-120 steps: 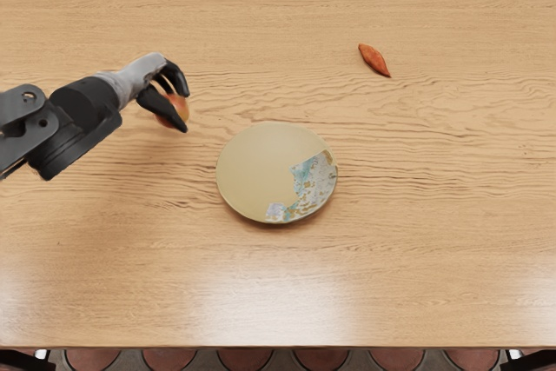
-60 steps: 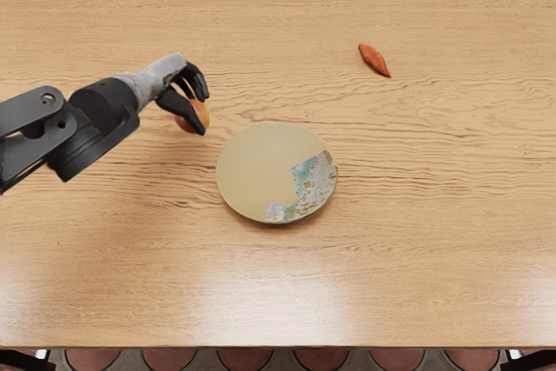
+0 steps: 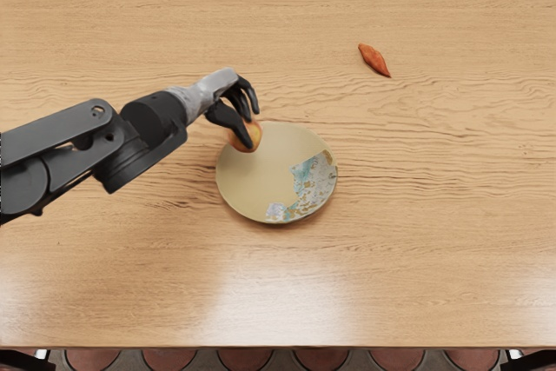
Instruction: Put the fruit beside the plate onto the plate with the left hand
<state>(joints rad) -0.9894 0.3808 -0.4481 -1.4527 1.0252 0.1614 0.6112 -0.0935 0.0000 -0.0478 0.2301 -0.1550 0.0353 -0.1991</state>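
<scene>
Fruit in hand at the plate's edge

The left hand (image 3: 233, 109), fingers clamped on the round fruit (image 3: 248, 135), holds it at the upper-left rim of the plate (image 3: 261, 175). The plate's centre lies right of the hand and nearer the camera.

My left hand (image 3: 228, 107) covers most of the fruit (image 3: 249, 135). Only a yellow-orange sliver shows under my dark fingers (image 3: 246, 96), so I cannot name its kind or tell whether it touches the plate (image 3: 276, 182), whose far-left rim lies behind it. My arm runs off the picture's left edge. The orange-red piece (image 3: 374, 60) toward the far edge of the table (image 3: 278, 293) is too small to identify.
</scene>
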